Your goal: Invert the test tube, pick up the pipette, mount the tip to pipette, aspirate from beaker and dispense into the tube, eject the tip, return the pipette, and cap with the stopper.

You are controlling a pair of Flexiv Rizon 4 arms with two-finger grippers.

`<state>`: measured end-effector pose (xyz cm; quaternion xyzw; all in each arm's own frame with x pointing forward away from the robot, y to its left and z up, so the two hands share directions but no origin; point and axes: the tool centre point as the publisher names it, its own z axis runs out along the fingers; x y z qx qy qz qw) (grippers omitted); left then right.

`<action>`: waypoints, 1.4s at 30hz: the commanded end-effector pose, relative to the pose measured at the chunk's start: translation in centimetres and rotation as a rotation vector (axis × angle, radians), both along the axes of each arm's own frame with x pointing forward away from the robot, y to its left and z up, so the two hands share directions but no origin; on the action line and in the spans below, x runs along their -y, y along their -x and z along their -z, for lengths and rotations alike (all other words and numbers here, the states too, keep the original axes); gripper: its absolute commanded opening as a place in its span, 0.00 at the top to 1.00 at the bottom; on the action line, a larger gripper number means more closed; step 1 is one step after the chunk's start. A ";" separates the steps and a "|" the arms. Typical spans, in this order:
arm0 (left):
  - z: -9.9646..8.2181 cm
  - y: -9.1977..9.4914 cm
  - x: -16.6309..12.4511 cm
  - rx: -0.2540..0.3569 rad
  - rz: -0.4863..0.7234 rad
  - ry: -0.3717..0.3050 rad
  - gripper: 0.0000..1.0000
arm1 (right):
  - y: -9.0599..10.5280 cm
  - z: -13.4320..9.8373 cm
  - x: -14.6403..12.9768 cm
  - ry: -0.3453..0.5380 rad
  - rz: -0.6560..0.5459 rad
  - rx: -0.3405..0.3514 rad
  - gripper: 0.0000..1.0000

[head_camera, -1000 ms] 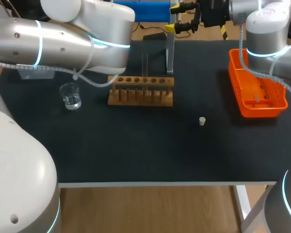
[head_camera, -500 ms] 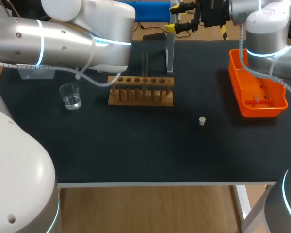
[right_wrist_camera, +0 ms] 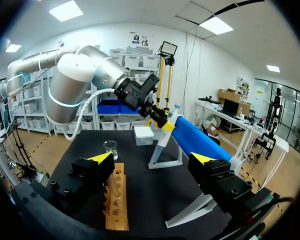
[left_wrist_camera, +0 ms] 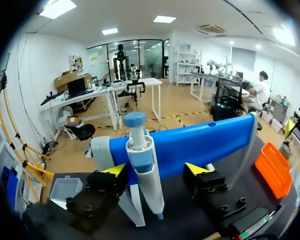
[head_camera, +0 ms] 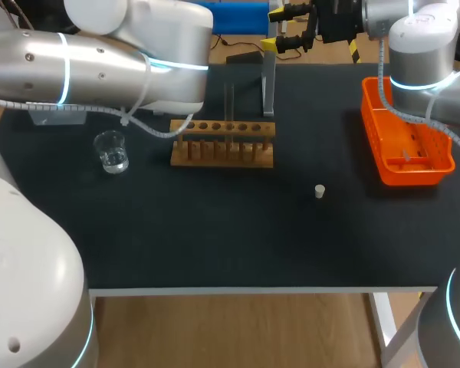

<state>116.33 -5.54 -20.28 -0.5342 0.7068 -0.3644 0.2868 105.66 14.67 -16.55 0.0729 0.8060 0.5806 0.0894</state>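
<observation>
Live | black table [head_camera: 215, 241] under me | orange basket [head_camera: 414, 175] far on my right | wooden rack [head_camera: 222, 153] mid-table | clear box [left_wrist_camera: 65, 189] far left corner

Ahead of the matt black fingers of the left gripper [left_wrist_camera: 155, 170], the pipette [left_wrist_camera: 142, 160] is smooth blue-and-white plastic. Ahead of the right gripper [right_wrist_camera: 152, 158], the rack [right_wrist_camera: 116, 200] is plain, dull wood on a matt black table [right_wrist_camera: 145, 195]. The beaker [head_camera: 111, 151] is clear glass and the basket [head_camera: 373, 138] is glossy orange plastic.
</observation>
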 end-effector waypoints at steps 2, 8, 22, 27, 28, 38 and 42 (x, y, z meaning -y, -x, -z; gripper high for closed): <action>-0.1 -0.1 0.0 -0.003 0.006 0.000 0.00 | -0.1 -0.1 0.1 0.004 -0.004 -0.003 0.00; -0.6 0.3 0.2 0.003 0.009 -0.001 0.00 | -0.1 -0.1 0.1 0.004 -0.004 -0.003 0.00; -3.6 2.0 0.2 0.069 0.011 0.005 0.00 | -0.1 -0.1 0.1 0.004 -0.004 -0.003 0.00; -4.9 3.1 0.0 0.091 0.052 0.035 0.00 | -0.1 -0.1 0.1 0.004 -0.004 -0.003 0.00; -5.2 3.3 0.1 0.089 0.074 0.035 0.00 | -0.1 -0.1 0.1 0.004 -0.004 -0.003 0.00; -7.5 8.3 0.5 0.140 0.380 0.120 0.00 | -0.1 -0.1 0.1 0.004 -0.004 -0.003 0.00; -8.5 11.2 0.7 0.192 0.538 0.160 0.00 | -0.1 -0.1 0.1 0.004 -0.004 -0.003 0.00</action>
